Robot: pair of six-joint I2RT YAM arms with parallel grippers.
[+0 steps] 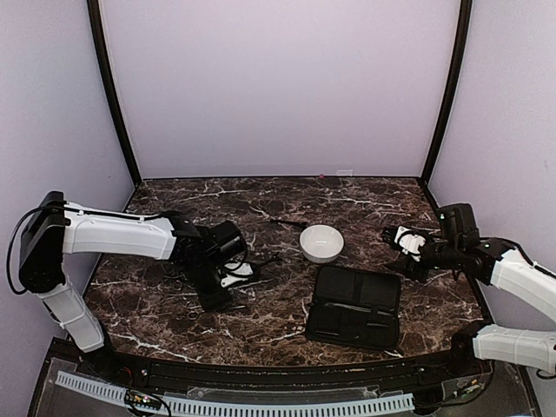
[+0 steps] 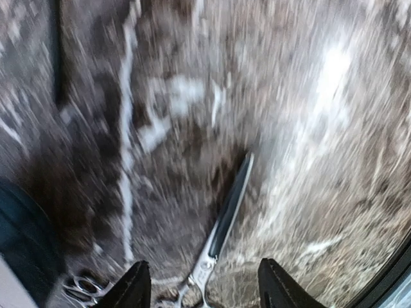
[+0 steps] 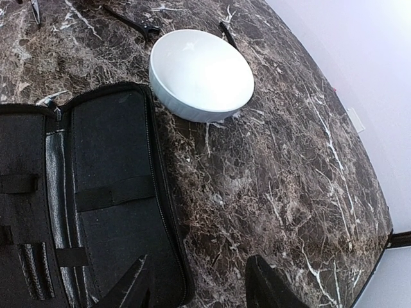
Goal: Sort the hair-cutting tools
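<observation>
Seen from above: a dark marble table (image 1: 287, 195), veined white. Reaching in from the left, the left arm (image 1: 122, 234), wrist bent down over the table's left-centre. Near the front edge, an open black case (image 1: 354, 306) lying flat; just behind it, a white bowl (image 1: 321, 243).

Through the left wrist camera (badly blurred): the left gripper (image 2: 204, 273), fingers spread wide and gripping nothing. Off to the right, the right gripper (image 3: 198, 264), fingers likewise apart and empty, hanging above bare marble beside the case's edge.

Directly below the left fingertips, silvery scissors (image 2: 226, 212) flat on the marble, blades pointing away, ring handles nearest the fingers. Just left of them, the rings of a second pair (image 2: 83, 287). Beyond the bowl, a thin dark tool (image 3: 131, 21).

Likely step in hand: picking up the scissors. Best done by dropping straight down, straddling the shank just above the rings, and closing only with a pad on either side of the metal. Risk of a shallow grip: a skid across the stone.
</observation>
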